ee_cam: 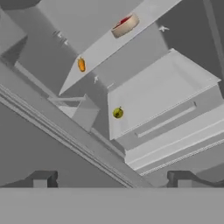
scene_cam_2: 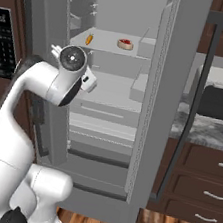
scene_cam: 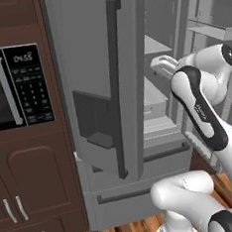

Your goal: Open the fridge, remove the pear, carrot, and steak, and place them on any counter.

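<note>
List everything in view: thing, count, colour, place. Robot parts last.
fridge: one, grey, doors open, pale shelves inside.
carrot: one, orange, upper shelf, left side.
steak: one, red with pale rim, same upper shelf, right of carrot.
pear: one, yellow-green, on a lower shelf.
microwave: one, black, built into dark brown cabinet left of fridge.
counter: one, grey marbled, right of fridge, over brown drawers.
gripper: one, dark fingertips, open, facing the shelves, holding nothing.

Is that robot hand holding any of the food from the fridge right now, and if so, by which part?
Nothing is held. The gripper is open and empty, and the pear, carrot and steak all sit on the fridge shelves.
</note>
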Available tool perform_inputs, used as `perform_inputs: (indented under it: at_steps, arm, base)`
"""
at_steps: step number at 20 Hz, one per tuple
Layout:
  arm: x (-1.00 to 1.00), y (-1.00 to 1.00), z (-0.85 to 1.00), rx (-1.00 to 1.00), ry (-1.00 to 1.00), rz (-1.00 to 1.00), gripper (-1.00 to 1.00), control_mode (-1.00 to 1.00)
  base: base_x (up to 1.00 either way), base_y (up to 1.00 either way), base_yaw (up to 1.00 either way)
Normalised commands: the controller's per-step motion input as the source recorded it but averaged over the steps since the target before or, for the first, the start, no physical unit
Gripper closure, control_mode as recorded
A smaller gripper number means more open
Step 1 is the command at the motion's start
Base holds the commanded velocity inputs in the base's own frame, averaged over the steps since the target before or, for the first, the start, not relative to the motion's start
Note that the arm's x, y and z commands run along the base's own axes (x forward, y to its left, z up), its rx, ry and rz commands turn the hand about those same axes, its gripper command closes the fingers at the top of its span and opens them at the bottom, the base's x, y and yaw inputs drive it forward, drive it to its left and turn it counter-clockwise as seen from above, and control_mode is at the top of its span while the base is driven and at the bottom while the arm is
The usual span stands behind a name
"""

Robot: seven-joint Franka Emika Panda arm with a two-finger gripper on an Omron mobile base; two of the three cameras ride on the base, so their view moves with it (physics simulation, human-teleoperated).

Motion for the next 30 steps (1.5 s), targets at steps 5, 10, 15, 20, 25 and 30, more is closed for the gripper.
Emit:
perform_inputs:
  at_steps: [5, 10, 15, 20, 25, 30]
  arm:
    - [1.0, -0.17, 0.0, 0.04, 0.14, 0.19, -1.0, -1.0]
    - [1.0, 0.3, -0.29, 0.0, 0.04, 0.21, -1.0, -1.0]
    - [0.41, 0.84, -0.55, 0.0, 0.06, 0.36, -1.0, -1.0]
    - [-0.84, 1.0, -0.3, -0.11, -0.11, 0.37, -1.0, -1.0]
    - [-1.0, 1.0, -0.06, -0.21, -0.24, 0.24, -1.0, -1.0]
    - [-0.79, 1.0, 0.05, -0.13, -0.36, 0.05, -1.0, -1.0]
  base:
    - [0.0, 0.0, 0.0]
    - [0.0, 0.0, 0.0]
    - [0.0, 0.0, 0.0]
    - [0.0, 0.0, 0.0]
    - [0.0, 0.0, 0.0]
    - [0.0, 0.0, 0.0]
